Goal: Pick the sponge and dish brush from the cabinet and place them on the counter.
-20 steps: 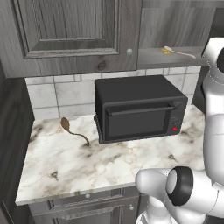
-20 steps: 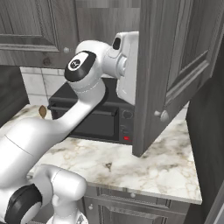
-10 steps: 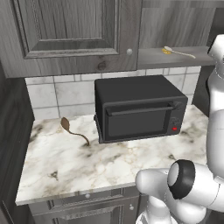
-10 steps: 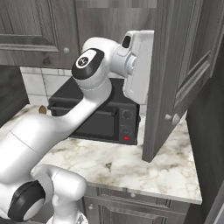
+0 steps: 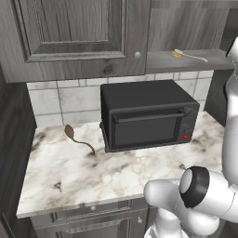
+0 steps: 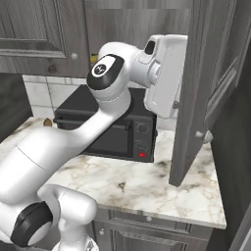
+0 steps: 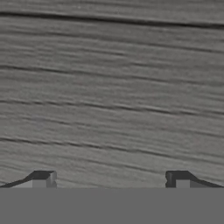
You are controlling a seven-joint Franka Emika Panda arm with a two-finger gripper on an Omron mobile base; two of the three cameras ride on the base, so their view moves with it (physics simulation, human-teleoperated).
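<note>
The dish brush [image 5: 189, 56] lies on the grey shelf of the open cabinet [image 5: 186, 28], white handle to the right and head to the left. Behind the arm in the right base view, a spot of the yellow sponge [image 6: 93, 58] peeks out. The sponge is by the brush's head. My gripper [image 7: 110, 179] is open, its fingertips [image 7: 43, 177] wide apart, with nothing between them. It faces dark wood grain at very close range. In the right base view the hand [image 6: 165, 73] sits against the inner face of the open cabinet door [image 6: 198, 83]. The marble counter [image 5: 69, 172] runs below.
A black toaster oven [image 5: 148, 116] stands on the counter under the shelf. A brown long-handled spoon [image 5: 76, 138] lies left of it. The left cabinet door [image 5: 69, 32] is shut. The open door hangs out over the counter's right end [image 6: 166, 188]. Drawer fronts [image 6: 147, 230] run below.
The cabinet door has swung further open to the right, and my hand has moved right with it along its inner face. The brush has not moved.
</note>
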